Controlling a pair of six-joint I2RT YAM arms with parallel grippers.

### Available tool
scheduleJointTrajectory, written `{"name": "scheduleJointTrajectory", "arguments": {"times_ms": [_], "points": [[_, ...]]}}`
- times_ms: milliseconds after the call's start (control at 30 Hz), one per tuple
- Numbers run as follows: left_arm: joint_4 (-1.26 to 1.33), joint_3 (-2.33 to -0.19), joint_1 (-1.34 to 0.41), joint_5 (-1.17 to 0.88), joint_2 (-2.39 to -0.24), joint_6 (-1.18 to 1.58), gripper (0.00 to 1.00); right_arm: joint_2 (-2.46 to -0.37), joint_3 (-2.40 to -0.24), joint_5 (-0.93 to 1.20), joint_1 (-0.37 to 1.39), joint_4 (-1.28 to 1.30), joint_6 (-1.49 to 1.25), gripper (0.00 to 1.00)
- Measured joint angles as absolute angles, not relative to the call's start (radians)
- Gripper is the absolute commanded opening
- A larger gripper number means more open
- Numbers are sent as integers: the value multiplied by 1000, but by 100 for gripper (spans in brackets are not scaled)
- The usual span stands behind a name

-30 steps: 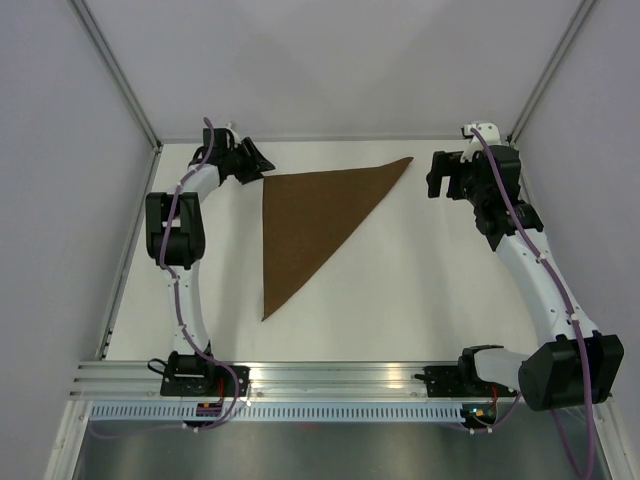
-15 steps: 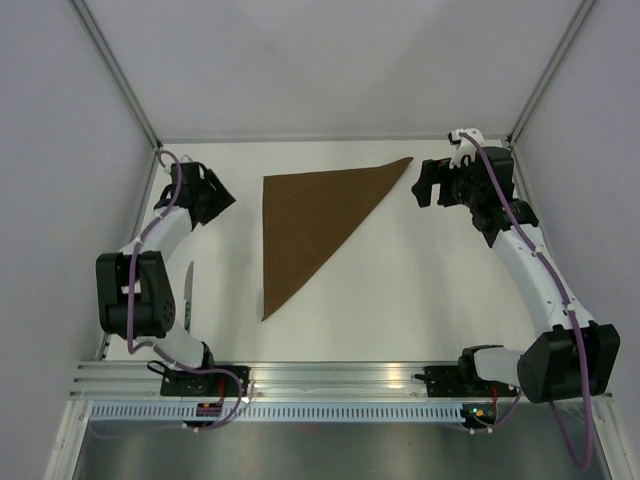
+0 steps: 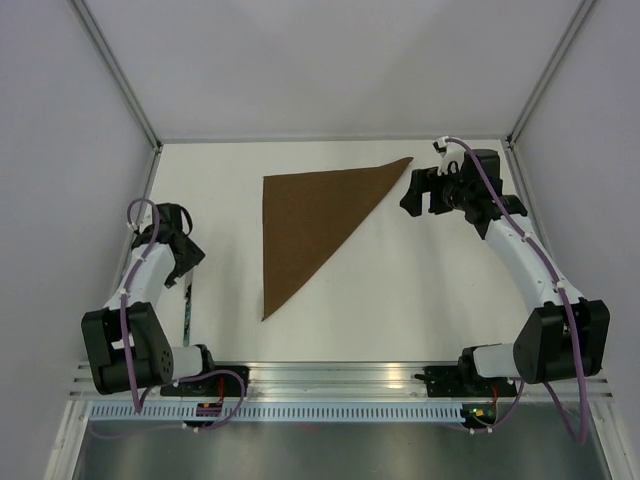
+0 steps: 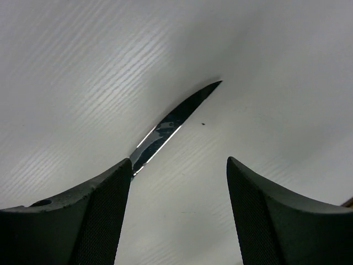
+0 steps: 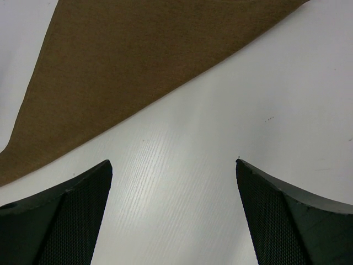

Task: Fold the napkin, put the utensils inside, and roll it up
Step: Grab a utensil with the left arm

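Pale walls close round a white table [image 3: 400, 290], and from where I stand the fold looks done; the napkin [image 3: 310, 215] lies flat as a brown triangle toward the far edge, one tip pointing at the far right corner, another at the near edge. One knife [image 3: 187, 310] lies along the left edge, well apart from the cloth, its blade toward the far side; I see no other utensil.

I'd say the step in hand is fetching that knife. The left gripper [image 3: 178, 255] hangs just over its blade end, jaws spread wide with nothing between them; the wrist view shows the blade running off under the left finger. The next move calls for coming down astride the slim piece and pinching it cleanly off the flat surface, then carrying it across to the napkin; something so thin, lying flat, could easily slip.

The right gripper [image 3: 420, 192] hovers beside the napkin's far right tip, also wide and empty.

A second ago the left arm was up at the far left corner, by the cloth; it has swung back along the left edge since. The right gripper has edged inward; the napkin has not shifted.
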State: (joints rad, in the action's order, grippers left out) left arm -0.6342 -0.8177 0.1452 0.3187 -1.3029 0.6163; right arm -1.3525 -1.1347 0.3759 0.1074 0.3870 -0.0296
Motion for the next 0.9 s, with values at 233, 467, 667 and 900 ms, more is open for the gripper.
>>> {"name": "scheduleJointTrajectory", "arguments": {"times_ms": [233, 467, 667, 900], "points": [[-716, -874, 206, 289, -1383, 576, 71, -1378, -1135, 398, 107, 406, -29, 96], [-725, -877, 206, 252, -1491, 560, 69, -1380, -1135, 411, 108, 410, -30, 96], [-723, -877, 206, 230, -1547, 559, 64, -1391, -1135, 414, 107, 413, -30, 95], [-717, -881, 206, 200, -1578, 559, 57, -1392, -1135, 414, 107, 416, -30, 94]]}}
